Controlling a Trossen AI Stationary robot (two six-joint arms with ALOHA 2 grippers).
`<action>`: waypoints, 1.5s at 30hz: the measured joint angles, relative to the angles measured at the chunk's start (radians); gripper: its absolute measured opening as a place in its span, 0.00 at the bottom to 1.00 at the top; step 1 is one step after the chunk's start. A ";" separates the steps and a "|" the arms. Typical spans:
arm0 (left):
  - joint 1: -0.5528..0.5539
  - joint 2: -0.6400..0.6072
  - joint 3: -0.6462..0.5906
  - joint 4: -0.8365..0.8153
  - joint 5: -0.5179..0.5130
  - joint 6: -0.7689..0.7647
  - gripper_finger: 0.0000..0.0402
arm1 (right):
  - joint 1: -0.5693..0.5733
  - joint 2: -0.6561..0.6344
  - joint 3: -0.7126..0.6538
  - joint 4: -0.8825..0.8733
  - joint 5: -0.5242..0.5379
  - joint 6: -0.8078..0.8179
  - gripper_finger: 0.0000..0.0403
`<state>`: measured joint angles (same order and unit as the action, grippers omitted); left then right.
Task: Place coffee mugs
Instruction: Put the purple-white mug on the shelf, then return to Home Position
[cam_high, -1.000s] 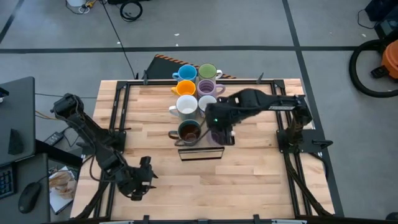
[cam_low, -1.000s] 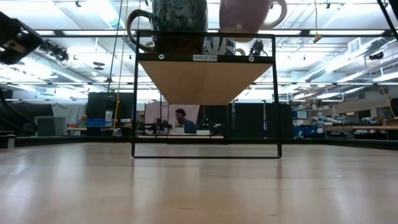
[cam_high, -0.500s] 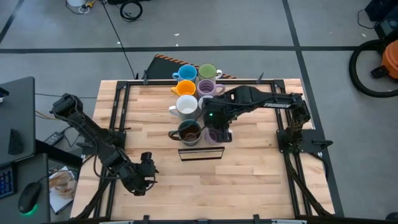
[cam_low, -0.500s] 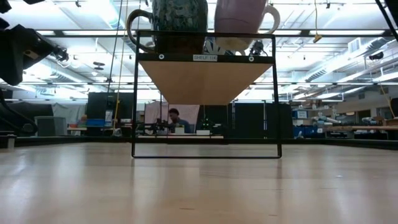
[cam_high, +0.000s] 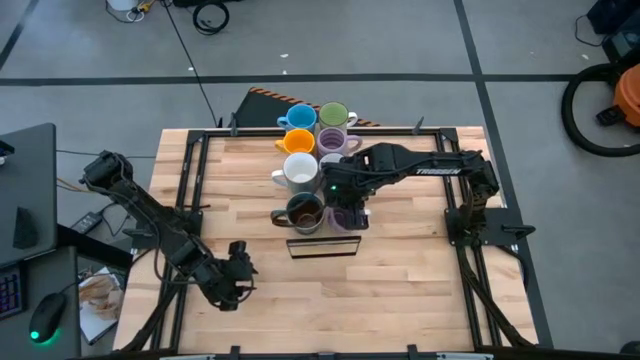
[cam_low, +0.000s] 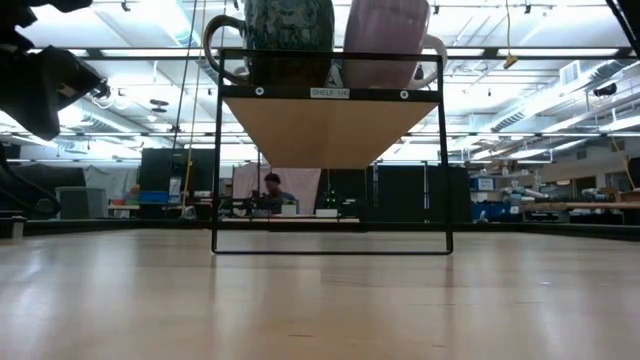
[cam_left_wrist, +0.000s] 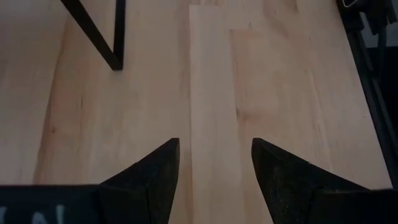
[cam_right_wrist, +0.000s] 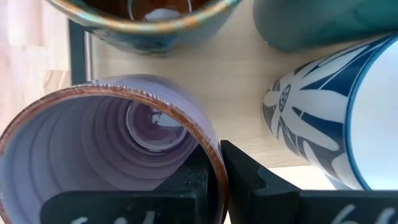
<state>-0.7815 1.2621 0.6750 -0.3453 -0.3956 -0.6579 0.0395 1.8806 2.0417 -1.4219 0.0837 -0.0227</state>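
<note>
- The lilac mug (cam_right_wrist: 118, 152) in my right gripper (cam_right_wrist: 217, 168) is the one in hand: it sits at the front right corner of the little shelf (cam_low: 330, 125), just beside the dark teal-green mug (cam_high: 304, 211) at the front left corner.
- My right fingers are pinched on its rim, one inside the wall and one outside, so I have hold of it by the lip with the mouth facing up.
- In the low view the lilac mug's base looks level with the shelf's top edge, next to the dark mug; I judge the placing step nearly done, though I cannot tell whether the base is fully seated.
- Next I need to open my fingers without dragging the rim, then lift straight up, since the white mug with the blue pattern (cam_right_wrist: 348, 112) stands close behind and a sideways pull could knock it.
- The other mugs stand in two rows toward the table's far edge: blue (cam_high: 298, 119), green (cam_high: 334, 115), orange (cam_high: 298, 142), a second lilac (cam_high: 333, 140) and a white one (cam_high: 300, 170).
- My right arm reaches in from the table's right edge, wrist bent down over the shelf.
- My left gripper (cam_left_wrist: 214, 165) waits near the table's front left corner, fingers apart and holding nothing, above bare wood (cam_left_wrist: 280, 81).
</note>
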 joint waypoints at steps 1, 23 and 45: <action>0.000 0.000 0.000 0.000 -0.001 0.000 0.52 | -0.003 0.000 -0.009 0.003 0.000 0.000 0.08; 0.000 0.000 0.000 0.001 -0.029 0.000 0.52 | -0.018 -0.002 -0.036 0.073 0.001 -0.009 0.31; 0.000 0.000 0.000 0.004 -0.098 0.023 0.52 | -0.007 -0.049 0.057 0.044 0.136 -0.013 0.39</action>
<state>-0.7818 1.2616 0.6750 -0.3416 -0.4934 -0.6345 0.0321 1.8317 2.0991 -1.3780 0.2200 -0.0359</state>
